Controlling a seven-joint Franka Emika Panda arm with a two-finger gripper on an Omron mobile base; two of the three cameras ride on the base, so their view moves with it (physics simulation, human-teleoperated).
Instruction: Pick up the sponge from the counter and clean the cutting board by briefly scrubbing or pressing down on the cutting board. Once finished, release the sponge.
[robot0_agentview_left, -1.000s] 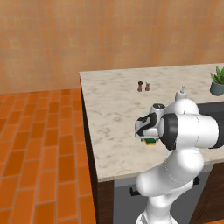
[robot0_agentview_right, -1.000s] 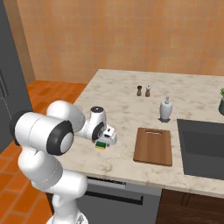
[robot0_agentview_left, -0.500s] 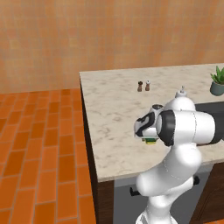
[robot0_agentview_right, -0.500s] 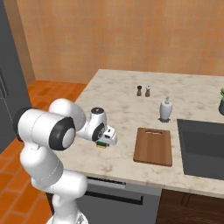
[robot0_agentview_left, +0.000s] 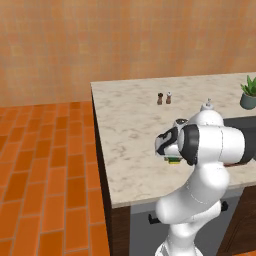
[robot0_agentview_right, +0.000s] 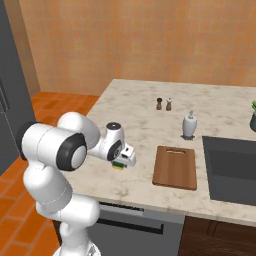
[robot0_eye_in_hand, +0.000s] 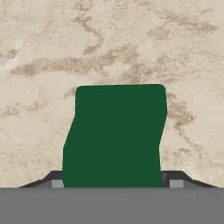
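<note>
Gripper (robot0_eye_in_hand: 113, 183) pinches the sponge (robot0_eye_in_hand: 114, 135), its 2 fingertips (robot0_eye_in_hand: 174, 178) pressed against the sponge's long sides low on the counter (robot0_agentview_right: 150, 120). In the right base view the cutting board (robot0_agentview_right: 175, 166) lies flat just to the sponge's right, apart from it, long axis running away from the robot.

You're seeing a matt green sponge (robot0_eye_in_hand: 114, 133) top on the beige marble-patterned counter (robot0_eye_in_hand: 109, 39), smooth-looking; the cutting board (robot0_agentview_right: 175, 166) by the front edge shows reddish-brown wood grain.
</note>
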